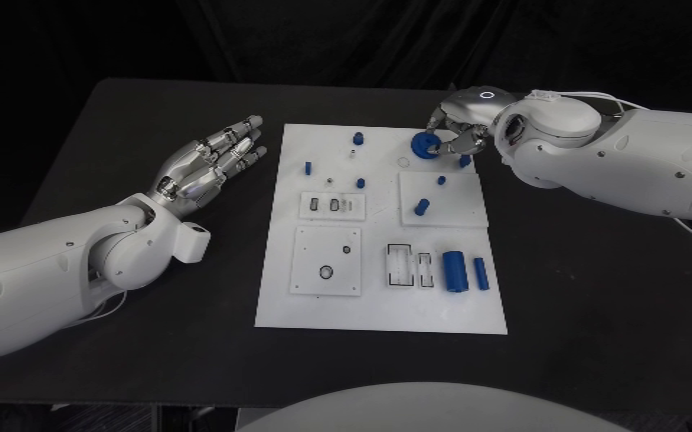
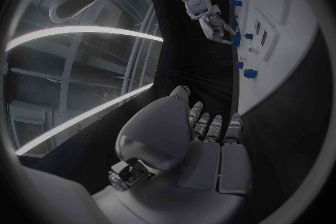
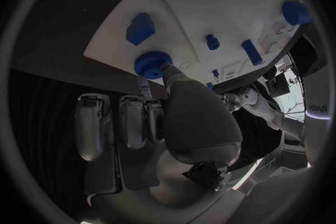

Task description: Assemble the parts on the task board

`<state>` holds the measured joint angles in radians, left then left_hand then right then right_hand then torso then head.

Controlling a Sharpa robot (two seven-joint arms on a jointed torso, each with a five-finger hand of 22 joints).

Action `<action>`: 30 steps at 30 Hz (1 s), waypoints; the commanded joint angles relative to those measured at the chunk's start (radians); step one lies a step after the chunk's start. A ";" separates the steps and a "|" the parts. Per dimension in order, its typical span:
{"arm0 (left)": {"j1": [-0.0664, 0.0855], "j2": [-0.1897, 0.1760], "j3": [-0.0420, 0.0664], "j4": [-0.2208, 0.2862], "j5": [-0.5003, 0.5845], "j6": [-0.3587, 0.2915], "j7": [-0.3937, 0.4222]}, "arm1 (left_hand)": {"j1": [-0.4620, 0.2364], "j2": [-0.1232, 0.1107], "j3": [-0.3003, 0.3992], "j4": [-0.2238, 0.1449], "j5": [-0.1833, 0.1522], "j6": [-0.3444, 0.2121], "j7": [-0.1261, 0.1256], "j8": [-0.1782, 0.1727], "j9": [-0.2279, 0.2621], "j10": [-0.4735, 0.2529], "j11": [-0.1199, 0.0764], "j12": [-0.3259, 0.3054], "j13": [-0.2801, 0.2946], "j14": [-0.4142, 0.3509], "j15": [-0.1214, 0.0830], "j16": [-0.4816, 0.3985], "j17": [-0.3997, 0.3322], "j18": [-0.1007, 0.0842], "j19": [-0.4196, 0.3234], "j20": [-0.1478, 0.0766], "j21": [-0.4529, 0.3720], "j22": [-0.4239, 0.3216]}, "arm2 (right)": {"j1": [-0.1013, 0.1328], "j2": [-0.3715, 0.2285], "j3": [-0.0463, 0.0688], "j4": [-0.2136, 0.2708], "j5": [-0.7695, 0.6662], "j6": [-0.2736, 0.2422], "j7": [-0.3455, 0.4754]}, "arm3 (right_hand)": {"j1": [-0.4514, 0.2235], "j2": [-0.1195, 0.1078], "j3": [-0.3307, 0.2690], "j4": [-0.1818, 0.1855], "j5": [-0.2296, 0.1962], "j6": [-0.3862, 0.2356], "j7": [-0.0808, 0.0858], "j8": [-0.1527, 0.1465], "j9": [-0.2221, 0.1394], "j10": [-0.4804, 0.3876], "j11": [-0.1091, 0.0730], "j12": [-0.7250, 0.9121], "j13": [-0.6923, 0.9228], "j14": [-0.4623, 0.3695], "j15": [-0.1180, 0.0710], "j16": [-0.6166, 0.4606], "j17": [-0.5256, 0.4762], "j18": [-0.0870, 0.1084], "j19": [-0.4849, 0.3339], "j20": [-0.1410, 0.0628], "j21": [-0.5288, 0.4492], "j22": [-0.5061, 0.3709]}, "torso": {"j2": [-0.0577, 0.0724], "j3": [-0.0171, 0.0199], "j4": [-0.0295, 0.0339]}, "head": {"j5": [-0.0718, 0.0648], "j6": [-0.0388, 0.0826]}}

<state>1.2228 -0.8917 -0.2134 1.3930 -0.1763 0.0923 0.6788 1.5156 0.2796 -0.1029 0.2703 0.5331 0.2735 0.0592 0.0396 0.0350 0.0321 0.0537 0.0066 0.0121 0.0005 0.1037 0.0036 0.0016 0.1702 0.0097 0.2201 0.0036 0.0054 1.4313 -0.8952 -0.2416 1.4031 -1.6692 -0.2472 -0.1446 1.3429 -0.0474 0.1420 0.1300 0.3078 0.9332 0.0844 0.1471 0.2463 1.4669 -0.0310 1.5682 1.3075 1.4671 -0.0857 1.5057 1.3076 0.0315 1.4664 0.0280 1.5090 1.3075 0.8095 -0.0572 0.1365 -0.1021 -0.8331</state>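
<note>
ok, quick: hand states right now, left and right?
Left hand: open, holding nothing.
Right hand: gripping the round blue part at the task board's far edge.

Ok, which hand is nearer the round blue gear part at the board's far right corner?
Right. The right hand is at the round blue gear part, fingers touching it. The left hand hovers open off the task board's left edge, well away.
</note>
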 commanded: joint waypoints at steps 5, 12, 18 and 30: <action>-0.003 0.002 0.001 -0.001 0.000 0.015 0.071 | -0.012 -0.002 0.001 0.007 -0.003 -0.008 0.000 0.000 0.000 0.001 0.005 0.003 -0.001 -0.001 0.006 -0.004 -0.002 0.011 0.001 0.008 0.006 0.001 | -0.011 -0.008 -0.006 0.005 -0.005 -0.013 0.020 | -0.004 0.013 0.012 -0.016 0.174 0.044 -0.045 0.122 0.189 0.104 -0.018 0.003 0.263 0.077 -0.016 -0.004 0.147 -0.007 0.048 -0.016 -0.008 0.204 | 0.000 -0.0015 -0.0002 | 0.004 0.002; -0.003 0.001 0.001 0.001 0.000 0.014 0.072 | -0.013 -0.001 0.001 0.008 -0.005 -0.008 0.000 0.000 0.000 0.002 0.006 0.003 -0.001 -0.001 0.007 -0.004 -0.002 0.010 0.002 0.009 0.007 0.002 | -0.009 -0.028 -0.005 0.042 -0.005 -0.064 0.032 | -0.020 0.007 0.026 -0.017 0.214 0.044 -0.047 0.150 0.232 0.104 -0.020 0.003 0.263 0.076 -0.020 -0.010 0.140 -0.010 0.054 -0.019 -0.001 0.211 | 0.000 -0.0012 0.0007 | 0.009 0.005; -0.003 -0.003 0.001 0.002 0.000 0.012 0.071 | -0.013 -0.001 0.002 0.009 -0.004 -0.007 0.000 0.000 0.000 0.002 0.006 0.003 -0.001 -0.001 0.008 -0.004 -0.002 0.011 0.002 0.010 0.007 0.002 | 0.019 -0.038 -0.005 0.088 -0.005 -0.077 0.037 | -0.032 0.000 0.045 -0.014 0.262 0.026 -0.042 0.150 0.251 0.104 -0.017 0.003 0.263 0.075 -0.019 -0.013 0.136 -0.010 0.055 -0.019 -0.002 0.212 | 0.000 -0.0016 0.0020 | 0.012 0.002; -0.004 0.004 0.001 -0.003 0.000 0.018 0.070 | -0.015 -0.001 0.002 0.011 -0.004 -0.008 0.000 0.000 0.000 0.003 0.007 0.003 0.000 -0.001 0.013 -0.004 -0.002 0.011 0.004 0.012 0.008 0.003 | 0.051 0.014 -0.004 0.120 -0.005 -0.039 0.043 | -0.049 -0.002 0.055 -0.004 0.230 0.015 -0.041 0.140 0.258 0.104 -0.015 0.003 0.263 0.076 -0.017 -0.012 0.139 -0.011 0.058 -0.017 0.001 0.215 | -0.001 -0.0020 -0.0003 | 0.012 0.003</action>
<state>1.2210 -0.8891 -0.2134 1.3894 -0.1763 0.0969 0.6789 1.5073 0.2796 -0.1001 0.2731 0.5331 0.2735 0.0592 0.0396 0.0349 0.0322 0.0537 0.0066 0.0120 0.0004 0.1111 0.0036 0.0012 0.1703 0.0134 0.2237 0.0073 0.0069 1.4802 -0.8856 -0.2464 1.5249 -1.6686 -0.2955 -0.1095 1.3033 -0.0514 0.1908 0.1267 0.5407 0.9217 0.0738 0.1470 0.2441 1.4666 -0.0449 1.5681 1.3073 1.4671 -0.1002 1.4950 1.3075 0.0315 1.4671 0.0142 1.5044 1.3073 0.8087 -0.0593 0.1381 -0.0919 -0.8307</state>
